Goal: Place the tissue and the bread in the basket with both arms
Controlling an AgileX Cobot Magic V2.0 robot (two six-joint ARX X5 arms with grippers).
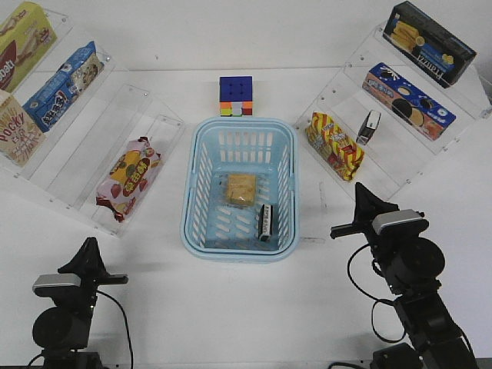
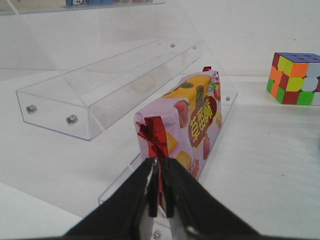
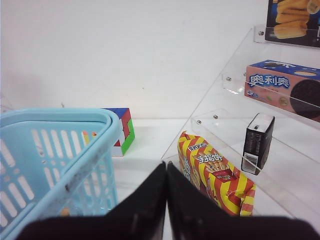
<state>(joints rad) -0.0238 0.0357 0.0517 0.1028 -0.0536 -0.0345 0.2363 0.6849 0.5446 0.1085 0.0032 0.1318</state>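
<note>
The light-blue basket [image 1: 238, 250] stands mid-table. The bread [image 1: 240, 188], a golden bun in clear wrap, lies on its floor. The tissue [image 1: 266, 221], a slim black pack, lies in the basket's near right corner. My left gripper [image 1: 88, 250] is shut and empty at the near left, well away from the basket. My right gripper [image 1: 361, 194] is shut and empty to the right of the basket. In the right wrist view the basket's wall [image 3: 55, 150] is beside the shut gripper [image 3: 166, 168]. In the left wrist view the shut gripper [image 2: 160, 163] faces a pink snack bag [image 2: 190, 120].
Clear acrylic stepped shelves stand at both sides with snack boxes. The pink bag [image 1: 129, 175] lies on the left lowest shelf. A red-and-yellow bag [image 1: 334, 144] and a small black pack [image 1: 369, 127] are on the right shelf. A colour cube [image 1: 236, 96] sits behind the basket.
</note>
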